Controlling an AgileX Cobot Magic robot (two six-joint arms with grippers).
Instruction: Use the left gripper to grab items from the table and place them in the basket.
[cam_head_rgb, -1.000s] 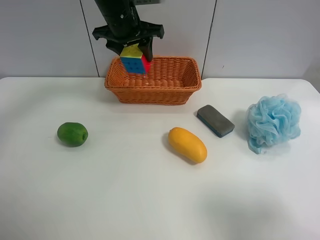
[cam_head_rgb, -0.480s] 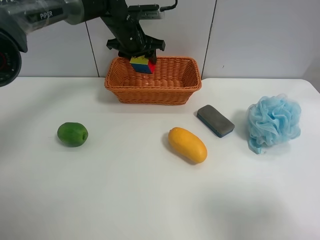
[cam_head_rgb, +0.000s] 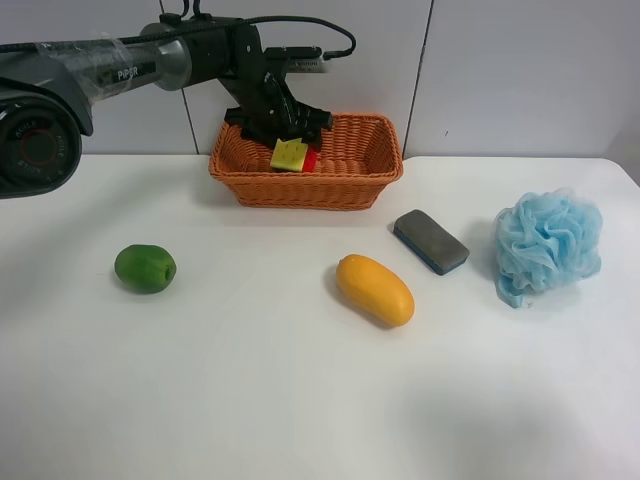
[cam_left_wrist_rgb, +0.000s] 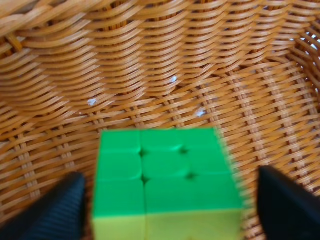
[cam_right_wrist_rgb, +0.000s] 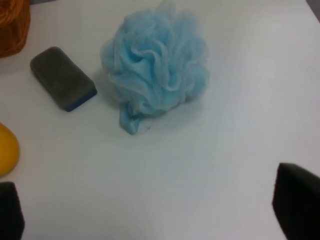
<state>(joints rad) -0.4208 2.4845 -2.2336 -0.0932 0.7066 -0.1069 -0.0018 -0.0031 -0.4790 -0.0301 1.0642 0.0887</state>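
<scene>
The white counter (cam_head_rgb: 250, 400) fills most of the exterior high view. Above its far edge the left arm (cam_head_rgb: 130, 70), grey with a black cable, reaches in from that view's left and bends down into the orange-brown woven basket (cam_head_rgb: 345, 185), which stands at the back of the counter against the wall. The blue mesh pouf (cam_head_rgb: 548, 245) sits well apart from the basket, near the counter's edge at that view's right. The orange-yellow mango (cam_head_rgb: 375, 290) lies in the open middle of the counter. The grey block eraser (cam_head_rgb: 430, 241) lies between the mango and the pouf, touching neither. The green round fruit (cam_head_rgb: 145, 268) sits alone toward that view's left. The puzzle cube (cam_head_rgb: 291, 155) is inside the basket, low against the weave, with its yellow face up in the exterior high view and its green face toward the left wrist camera. The left gripper (cam_head_rgb: 280, 125) is down inside the basket just over the cube. Its black fingers (cam_left_wrist_rgb: 55, 215) stand apart on either side of the cube, and bare wicker shows between the cube and one finger. The right gripper (cam_right_wrist_rgb: 152, 207) hovers over bare counter near the pouf with its two dark fingertips spread wide and nothing between them.
</scene>
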